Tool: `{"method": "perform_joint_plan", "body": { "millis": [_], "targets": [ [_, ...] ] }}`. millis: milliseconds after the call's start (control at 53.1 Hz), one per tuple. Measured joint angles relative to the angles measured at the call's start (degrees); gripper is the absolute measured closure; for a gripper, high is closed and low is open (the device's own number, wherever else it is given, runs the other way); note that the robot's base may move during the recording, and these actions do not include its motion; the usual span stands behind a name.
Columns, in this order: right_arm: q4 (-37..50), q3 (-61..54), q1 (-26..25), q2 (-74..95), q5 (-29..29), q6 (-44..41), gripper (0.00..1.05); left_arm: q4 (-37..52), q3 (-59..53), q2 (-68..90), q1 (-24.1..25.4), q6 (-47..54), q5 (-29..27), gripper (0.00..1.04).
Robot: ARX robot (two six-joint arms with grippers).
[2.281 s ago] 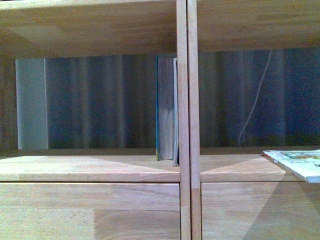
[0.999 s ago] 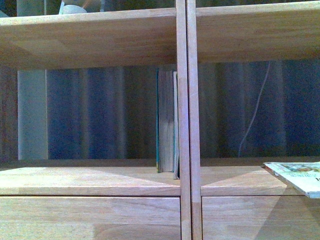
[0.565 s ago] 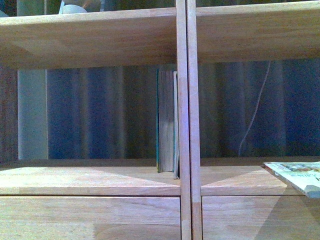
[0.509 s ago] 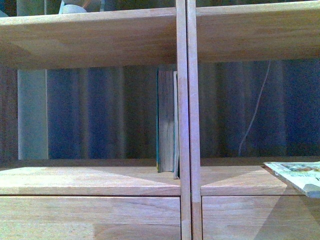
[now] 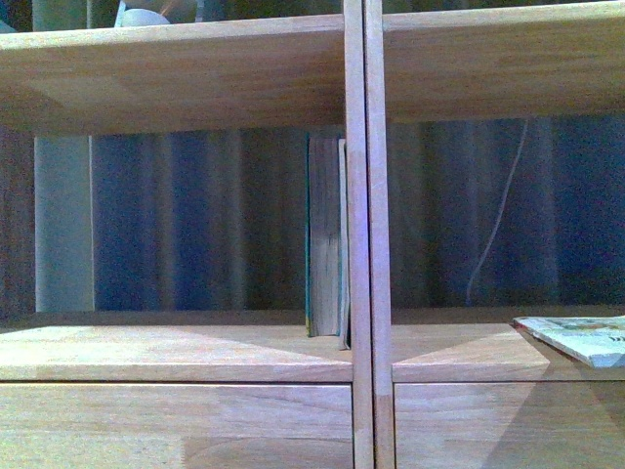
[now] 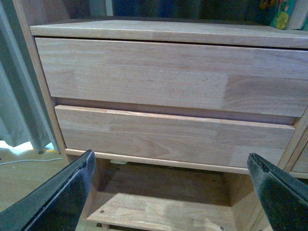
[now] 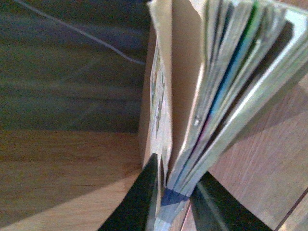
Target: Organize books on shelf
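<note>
Books are in two places, and the front view shows both. Two stand upright in the left compartment of the shelf (image 5: 176, 73), pressed to the central divider (image 5: 367, 234): a thicker dark teal book (image 5: 323, 239) and, between it and the divider, a thin pale book (image 5: 343, 244). The third book (image 5: 578, 337) lies nearly flat at the far right edge of the right compartment, low over the board. Whether it touches the board or hangs just above it, I cannot decide from here. My arms do not show in this view.

In the left wrist view my left jaws are wide apart with nothing between them. They face the drawer fronts (image 6: 163, 72), below the level of the books, so this arm is well apart from all three.

In the right wrist view my right jaws are closed on the third book (image 7: 231, 72) at one end, and its loose pages fan away from the grip. Its long axis runs away from the jaws, into the compartment.

In my judgement the next move turns on this: the standing pair is to the left of the held book, on the other side of the divider. The book must come out to the front, pass the divider, turn from flat to upright, and go in beside the dark teal book on its free left side. The right arm is the one for it, since it has the book.
</note>
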Motion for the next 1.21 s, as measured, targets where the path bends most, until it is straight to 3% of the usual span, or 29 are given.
{"method": "perform_joint_plan", "body": {
  "millis": [132,584,603,660,716,810,867,1074,1206],
  "targets": [
    [0.7,-1.3,-0.6,-0.9,-1.3,0.0,0.97,0.0,0.0,0.0,0.0,0.0,0.0,0.07],
    [0.5,-5.4,-6.0,-16.3,-11.0,-0.3,0.97,0.0,0.0,0.0,0.0,0.0,0.0,0.07],
    [0.3,-5.5,-6.0,-17.0,-11.6,-0.4,0.97,0.2,0.0,0.2,0.3,-0.2,1.3,0.07],
    [-0.4,-5.9,-6.0,-20.1,-13.1,-0.5,0.97,11.6,0.0,6.4,8.7,-3.1,25.1,0.07],
    [-0.6,-6.0,-5.2,-22.3,-14.2,-0.5,0.97,19.0,0.0,11.9,14.2,-6.1,40.1,0.07],
    [-1.0,-6.0,-3.7,-24.6,-14.3,-0.5,0.97,26.0,0.5,17.8,16.8,-9.8,53.0,0.07],
    [-1.2,-6.0,-2.1,-25.9,-13.9,-0.9,0.97,30.2,1.4,21.0,17.4,-12.5,56.9,0.07],
    [-1.4,-5.3,6.8,-28.5,-13.5,-3.6,0.97,48.0,6.7,33.2,18.7,-25.4,61.5,0.07],
    [-1.1,-4.2,12.7,-29.2,-12.8,-7.0,0.97,64.5,9.4,42.2,18.7,-37.8,64.3,0.07]
  ]
}}
